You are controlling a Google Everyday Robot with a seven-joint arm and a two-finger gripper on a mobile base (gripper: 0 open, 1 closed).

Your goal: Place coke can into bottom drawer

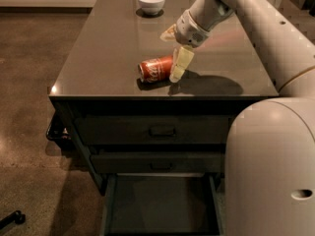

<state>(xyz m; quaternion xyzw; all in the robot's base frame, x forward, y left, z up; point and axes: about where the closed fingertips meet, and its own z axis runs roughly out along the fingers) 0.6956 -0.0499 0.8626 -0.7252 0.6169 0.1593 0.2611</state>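
Observation:
The coke can (155,69) lies on its side on the dark cabinet top (98,63), near the front edge, red-orange with white script. My gripper (173,50) hangs just right of and above the can's right end. It is open, and the lower finger (178,65) reaches down beside the can's end, touching or nearly touching it. The can is not held. The bottom drawer (157,205) is pulled open below, at the front of the cabinet, and its flat dark tray is empty.
A white bowl (151,1) stands at the back of the cabinet top. Two shut drawers with handles (162,130) sit above the open one. My pale arm and base (270,171) fill the right side, next to the open drawer.

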